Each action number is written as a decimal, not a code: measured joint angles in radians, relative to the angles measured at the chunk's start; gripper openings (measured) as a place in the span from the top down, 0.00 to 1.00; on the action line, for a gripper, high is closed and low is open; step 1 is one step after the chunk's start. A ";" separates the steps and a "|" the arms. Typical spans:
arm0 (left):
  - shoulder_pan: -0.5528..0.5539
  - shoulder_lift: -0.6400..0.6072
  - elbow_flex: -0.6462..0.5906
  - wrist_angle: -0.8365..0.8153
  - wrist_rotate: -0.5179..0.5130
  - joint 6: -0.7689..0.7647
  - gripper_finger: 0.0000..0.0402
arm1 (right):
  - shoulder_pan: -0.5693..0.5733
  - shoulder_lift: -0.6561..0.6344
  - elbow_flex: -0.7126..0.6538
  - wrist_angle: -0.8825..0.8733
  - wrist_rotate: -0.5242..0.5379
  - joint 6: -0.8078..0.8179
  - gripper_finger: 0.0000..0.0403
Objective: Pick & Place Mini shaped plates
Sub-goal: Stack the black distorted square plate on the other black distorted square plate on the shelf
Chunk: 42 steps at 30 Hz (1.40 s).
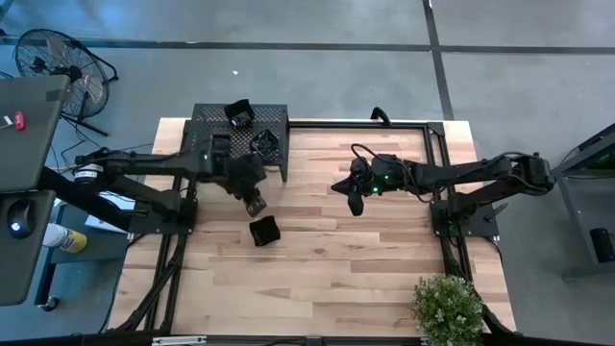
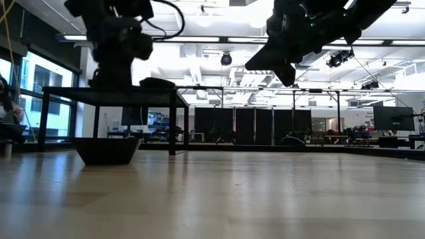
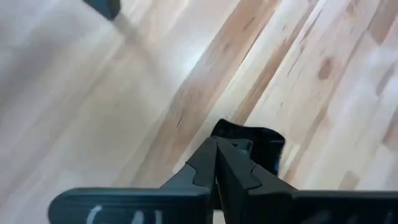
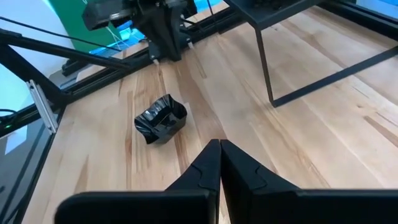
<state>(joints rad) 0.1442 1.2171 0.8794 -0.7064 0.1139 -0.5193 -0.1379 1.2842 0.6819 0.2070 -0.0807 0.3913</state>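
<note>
- You have one small glossy black dish [image 1: 263, 231] with a raised rim lying alone on the pale wooden table [image 1: 365, 279], just in front of the black perforated metal rack [image 1: 240, 135]; two more black dishes [image 1: 239, 111] sit on the rack's top.
- Your left gripper [image 1: 255, 204] hangs well above the table between rack and lone dish, fingers pressed together and holding nothing; in its wrist view the dish shows just past the fingertips.
- Your right gripper [image 1: 355, 202] hovers over the middle of the table, well apart from the dish, fingers likewise together and empty.
- Judge the dish light and stiff, probably hard plastic or glazed ware. That gloss suggests a slippery surface, and it may chip or skid if knocked.
- Take it by the raised rim, one finger inside and one outside. The low view shows sloped walls, so a pinch across the whole body would likely slide off.
- You have plenty of bare wood on the near side and to the right of the dish.
- Watch the rack's legs and overhanging top close behind the left arm. The table's dark frame rails run along both side edges.
</note>
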 joint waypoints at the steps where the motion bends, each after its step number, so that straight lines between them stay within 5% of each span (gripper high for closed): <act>1: 0.010 0.000 0.022 -0.039 0.009 0.001 0.98 | 0.000 0.000 0.000 0.000 0.000 -0.004 1.00; 7: -0.038 0.040 0.000 -0.113 0.003 0.055 0.86 | 0.000 0.000 0.000 0.000 -0.001 -0.012 0.99; 13: -0.133 0.145 -0.068 0.060 -0.014 0.067 0.67 | 0.000 0.000 0.000 0.000 0.004 -0.018 0.99; 19: -0.158 0.262 -0.072 0.075 -0.103 0.045 0.63 | 0.000 0.000 0.000 0.000 0.005 -0.018 0.99; 24: -0.158 0.316 -0.072 0.100 -0.065 0.041 0.71 | 0.000 0.000 0.001 0.000 0.007 -0.016 1.00; 29: -0.155 0.306 -0.061 0.100 -0.026 0.046 0.96 | 0.000 0.000 0.001 0.000 0.007 -0.010 0.99; 36: -0.055 0.185 0.032 0.003 0.089 0.064 0.99 | 0.000 0.000 0.001 0.000 0.007 -0.012 0.99; 42: 0.165 0.065 0.256 -0.225 0.148 0.102 0.99 | 0.000 0.000 0.001 0.000 0.007 -0.015 0.99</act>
<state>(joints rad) 0.3087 1.2822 1.1355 -0.9317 0.2620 -0.4171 -0.1379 1.2846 0.6830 0.2066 -0.0738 0.3767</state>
